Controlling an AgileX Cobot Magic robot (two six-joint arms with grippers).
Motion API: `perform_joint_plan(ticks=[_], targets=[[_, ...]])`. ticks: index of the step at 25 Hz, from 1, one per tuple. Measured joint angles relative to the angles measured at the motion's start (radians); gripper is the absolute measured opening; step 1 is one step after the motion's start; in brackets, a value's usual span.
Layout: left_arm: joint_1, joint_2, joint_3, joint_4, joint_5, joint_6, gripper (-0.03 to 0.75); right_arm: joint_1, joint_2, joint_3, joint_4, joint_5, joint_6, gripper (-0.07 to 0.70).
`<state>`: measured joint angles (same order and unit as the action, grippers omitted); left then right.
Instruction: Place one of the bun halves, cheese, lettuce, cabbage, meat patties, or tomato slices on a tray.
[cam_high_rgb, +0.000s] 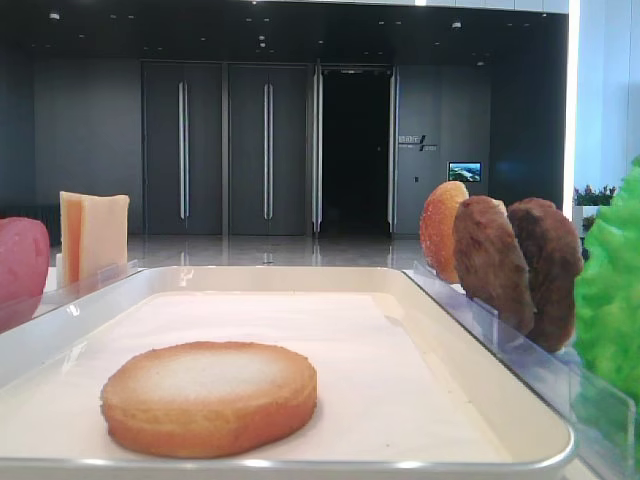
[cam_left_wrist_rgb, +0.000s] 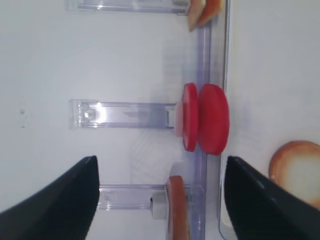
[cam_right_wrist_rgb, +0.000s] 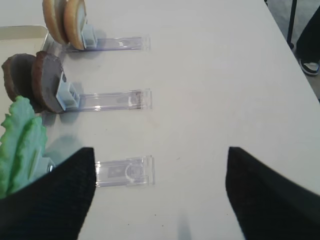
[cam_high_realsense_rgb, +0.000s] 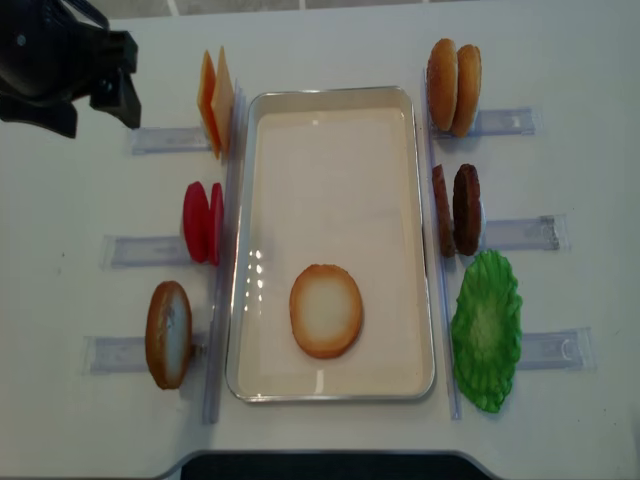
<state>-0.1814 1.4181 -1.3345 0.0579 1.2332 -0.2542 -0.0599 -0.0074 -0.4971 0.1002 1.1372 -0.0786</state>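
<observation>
Flat round bun half (cam_high_realsense_rgb: 326, 310), pale-faced, lying on glossy white tray (cam_high_realsense_rgb: 335, 99); both jaws apart, seemingly empty, over surface (cam_right_wrist_rgb: 225, 75).

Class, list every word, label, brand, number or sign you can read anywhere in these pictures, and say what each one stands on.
No text can be read.
Wall sign beside the dark doorway: too small and blurred to read.
Lit screen on the same wall: too small to read.
Tray, bun half, cheese, tomato slices, meat patties, lettuce, clear racks: no lettering visible.
</observation>
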Motion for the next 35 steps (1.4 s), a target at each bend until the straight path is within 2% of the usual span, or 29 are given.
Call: perform_joint_plan(ticks=[4, 10, 13, 20, 25, 30, 35], targets=[[0.033, -0.025, 0.000, 0.016, 0.001, 0.021, 0.589, 0.000, 0.000, 0.000, 0.000, 0.000, 0.000, 0.540], [0.036, -0.111, 0.001, 0.053, 0.005, 0.025, 0.564, 0.000, 0.000, 0.000, 0.000, 0.000, 0.000, 0.540], [0.036, -0.178, 0.038, 0.083, 0.006, 0.035, 0.559, 0.000, 0.000, 0.000, 0.000, 0.000, 0.000, 0.540], [0.036, -0.362, 0.241, 0.123, 0.007, 0.073, 0.558, 0.000, 0.000, 0.000, 0.000, 0.000, 0.000, 0.540], [0.036, -0.552, 0.428, 0.121, 0.004, 0.097, 0.558, 0.000, 0.000, 0.000, 0.000, 0.000, 0.000, 0.540], [0.036, -0.774, 0.621, 0.103, -0.076, 0.125, 0.558, 0.000, 0.000, 0.000, 0.000, 0.000, 0.000, 0.540], [0.036, -0.985, 0.753, 0.086, -0.133, 0.137, 0.558, 0.000, 0.000, 0.000, 0.000, 0.000, 0.000, 0.540]])
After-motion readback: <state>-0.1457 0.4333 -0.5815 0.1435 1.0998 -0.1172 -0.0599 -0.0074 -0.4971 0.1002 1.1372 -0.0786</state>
